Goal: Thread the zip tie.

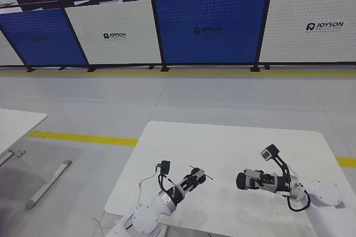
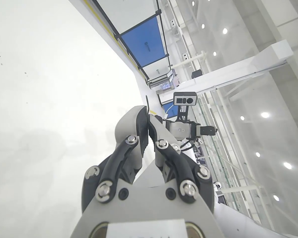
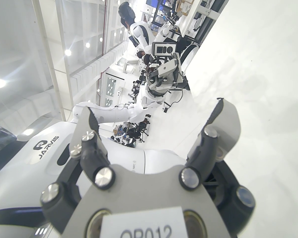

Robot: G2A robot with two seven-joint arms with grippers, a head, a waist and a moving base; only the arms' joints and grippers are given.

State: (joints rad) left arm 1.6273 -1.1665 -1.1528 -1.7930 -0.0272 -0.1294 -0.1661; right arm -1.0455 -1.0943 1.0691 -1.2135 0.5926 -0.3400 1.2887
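Observation:
A thin black zip tie (image 1: 207,175) is pinched in my left gripper (image 1: 199,175), low over the white table (image 1: 237,142) at the front left. In the left wrist view the left gripper (image 2: 147,116) is shut on the zip tie (image 2: 147,102), whose short end pokes out past the fingertips. My right gripper (image 1: 241,180) hovers a short way to the right, facing the left one. Its fingers stand wide apart in the right wrist view (image 3: 154,110), with nothing between them. A gap of bare table separates the two grippers.
The table's far half is bare white surface. A second white table (image 1: 12,121) stands off to the left across grey floor. Blue and white pegboard panels (image 1: 207,32) line the back of the room.

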